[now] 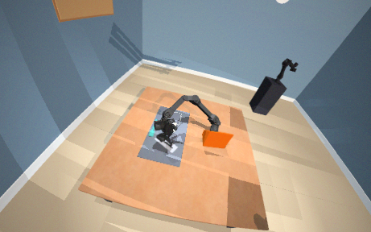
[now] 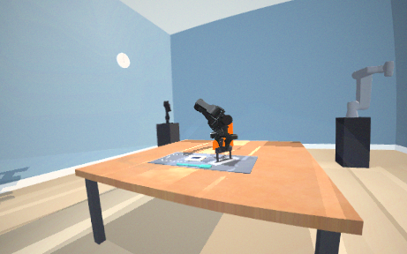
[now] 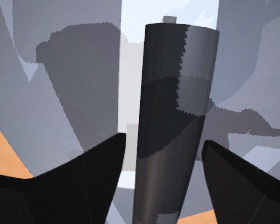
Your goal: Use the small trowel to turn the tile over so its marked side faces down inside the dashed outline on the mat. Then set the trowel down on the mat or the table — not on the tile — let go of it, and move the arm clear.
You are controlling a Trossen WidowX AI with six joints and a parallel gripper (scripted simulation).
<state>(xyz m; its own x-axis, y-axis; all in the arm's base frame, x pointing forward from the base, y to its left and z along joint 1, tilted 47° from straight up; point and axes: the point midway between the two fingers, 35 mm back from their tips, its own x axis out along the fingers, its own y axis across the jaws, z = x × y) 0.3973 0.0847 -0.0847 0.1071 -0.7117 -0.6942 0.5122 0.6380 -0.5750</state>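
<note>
The trowel's dark handle [image 3: 166,90] lies over a white holder [image 3: 129,100] [image 1: 173,148] on the grey mat [image 1: 150,152] [image 2: 244,165]. A short metal stub shows at the handle's far end; the blade cannot be made out. My gripper [image 1: 166,142] [image 2: 224,159] [image 3: 164,144] is open and low over the mat, with its fingers on both sides of the handle and a gap on each side in the wrist view. The pale tile [image 2: 190,158] with a dark mark lies flat on the mat. The dashed outline [image 1: 180,115] shows at the mat's far part, partly hidden by the arm.
A teal strip [image 1: 152,131] [image 2: 193,166] lies along the mat's side. The arm's orange base block [image 1: 217,139] stands on the wooden table [image 1: 196,193] [image 2: 282,194] beside the mat. Pedestals with other arms stand away from the table.
</note>
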